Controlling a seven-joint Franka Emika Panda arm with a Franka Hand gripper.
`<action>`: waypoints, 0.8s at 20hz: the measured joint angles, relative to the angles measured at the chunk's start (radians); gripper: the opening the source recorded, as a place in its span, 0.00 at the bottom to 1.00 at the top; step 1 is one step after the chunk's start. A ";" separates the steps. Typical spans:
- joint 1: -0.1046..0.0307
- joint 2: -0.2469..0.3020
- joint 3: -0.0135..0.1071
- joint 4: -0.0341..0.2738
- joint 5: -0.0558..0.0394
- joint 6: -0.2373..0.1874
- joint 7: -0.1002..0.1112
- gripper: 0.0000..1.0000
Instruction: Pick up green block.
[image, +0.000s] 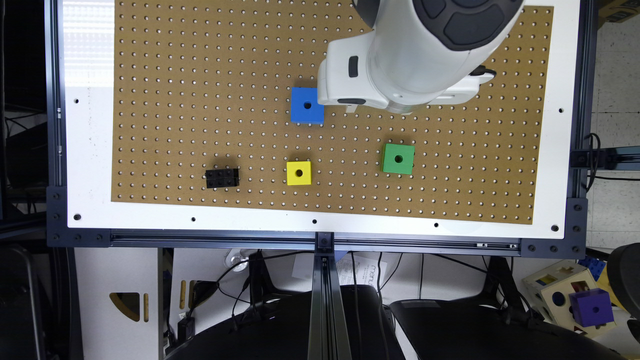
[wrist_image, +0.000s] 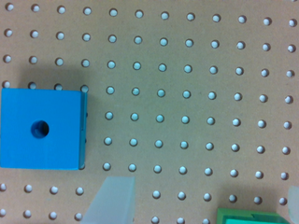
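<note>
The green block (image: 398, 159), a bright green cube with a dark round hole, sits on the brown pegboard (image: 200, 75) toward the exterior view's right. My gripper (image: 351, 106) hangs above the board between the blue cube (image: 307, 105) and the green block. In the wrist view the gripper (wrist_image: 203, 203) is open. One pale finger (wrist_image: 114, 200) shows near the blue cube (wrist_image: 41, 129) and the other is a sliver at the frame's edge. A strip of the green block (wrist_image: 250, 217) shows between them, down on the board.
A smaller yellow cube (image: 299, 173) and a black brick (image: 222, 178) lie on the board toward the exterior view's left of the green block. The arm's white body (image: 425, 50) covers the board's upper part, right of centre. A white border (image: 320, 220) frames the pegboard.
</note>
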 joint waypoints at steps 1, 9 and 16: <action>0.000 0.000 0.000 0.000 0.0000 0.000 0.000 1.00; -0.001 0.025 0.003 0.053 0.0018 0.000 0.000 1.00; 0.000 0.140 0.011 0.169 0.0018 0.000 0.000 1.00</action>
